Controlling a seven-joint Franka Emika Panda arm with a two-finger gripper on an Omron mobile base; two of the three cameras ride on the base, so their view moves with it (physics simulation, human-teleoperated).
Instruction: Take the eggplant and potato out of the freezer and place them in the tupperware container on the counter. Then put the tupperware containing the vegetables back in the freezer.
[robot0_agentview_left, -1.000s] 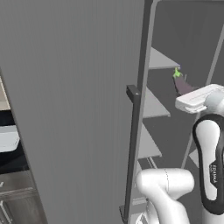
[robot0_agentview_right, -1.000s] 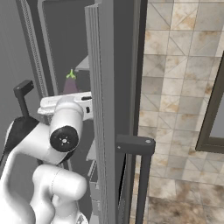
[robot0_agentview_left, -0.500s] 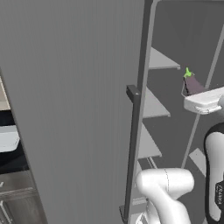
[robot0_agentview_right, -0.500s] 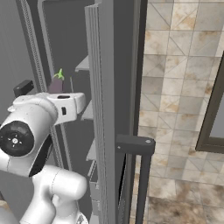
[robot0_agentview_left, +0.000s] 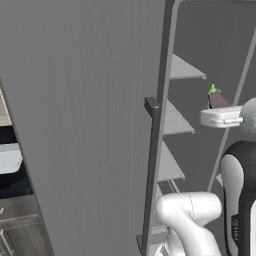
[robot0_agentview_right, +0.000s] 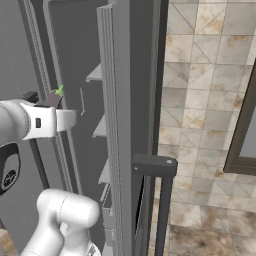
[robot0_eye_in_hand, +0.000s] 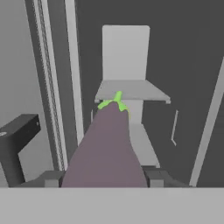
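1. Hand view gives me the clearest look at the grip: the small dark purple eggplant (robot0_eye_in_hand: 105, 151) with its bright green stem tip sits between the two dark finger tips (robot0_eye_in_hand: 155, 178), stem pointing away from the camera, and the gripper (robot0_eye_in_hand: 104, 179) is clamped on its plump body from both sides.
2. Beyond the eggplant in that same view I see grey inner shelves (robot0_eye_in_hand: 131, 91) stacked up the back of the tall grey freezer (robot0_eye_in_hand: 183, 65), and a dark block of handle at the left edge.
3. Left base view shows what the hand camera cannot: the flat grey neighbouring door (robot0_agentview_left: 85, 115), closed, across most of the frame, with its thin dark vertical bar handle (robot0_agentview_left: 152, 170) along the edge.
4. Right of that door, I see the white hand of the arm held level in front of the shelves, with the purple body and green tip of the eggplant (robot0_agentview_left: 216, 98) poking up just above it, clear of any shelf.
5. At the left edge of this view, past the door, a pale grey-white tupperware container (robot0_agentview_left: 10, 157) sits on the black counter (robot0_agentview_left: 15, 182); I cannot make out its inside from here.
6. Right base view looks along the open freezer door's edge (robot0_agentview_right: 122, 125), where ribbing shows as thin vertical lines.
7. There the eggplant (robot0_agentview_right: 54, 98) is just a sliver of purple and green above the white hand at the left, in front of the open compartment.
8. A beige stone-tiled wall (robot0_agentview_right: 200, 100) fills the right side of that view.
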